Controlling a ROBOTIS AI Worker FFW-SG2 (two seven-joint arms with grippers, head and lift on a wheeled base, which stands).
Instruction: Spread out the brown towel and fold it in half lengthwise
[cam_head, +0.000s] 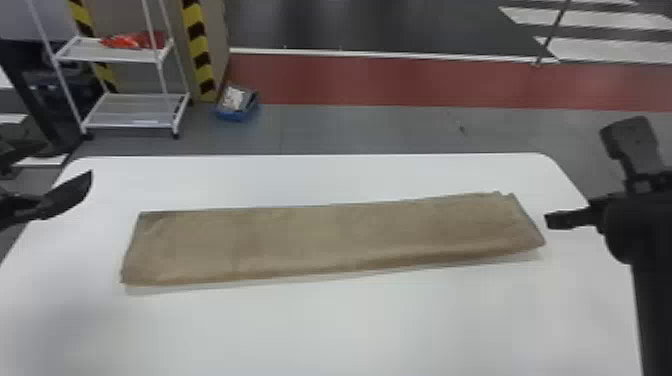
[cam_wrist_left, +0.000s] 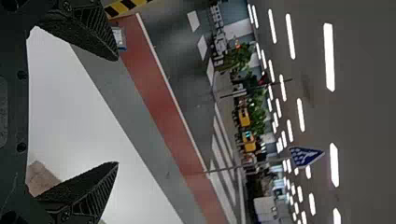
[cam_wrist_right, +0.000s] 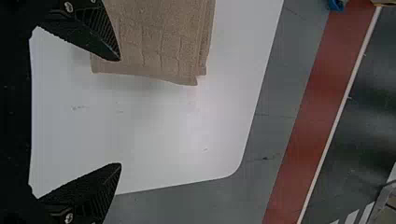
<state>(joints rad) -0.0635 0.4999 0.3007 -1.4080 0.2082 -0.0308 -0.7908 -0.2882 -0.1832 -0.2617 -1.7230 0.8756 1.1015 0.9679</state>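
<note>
Folded into a long flat strip, the brown towel (cam_head: 330, 240) lies across the white table, its right end slightly farther back. My left gripper (cam_head: 90, 182) is off the towel's left end, above the table's left edge; in the left wrist view that gripper (cam_wrist_left: 116, 112) stands open with nothing between its fingers, a bit of the towel (cam_wrist_left: 39, 178) behind them. Off the towel's right end is my right gripper (cam_head: 550, 220). In the right wrist view the right gripper (cam_wrist_right: 120, 112) is open and empty, one finger partly over the towel (cam_wrist_right: 159, 37) end.
The white table (cam_head: 350, 325) has rounded far corners. Beyond it on the floor stand a white wire shelf (cam_head: 135, 111) at the far left and a blue box (cam_head: 237, 104) beside a striped post.
</note>
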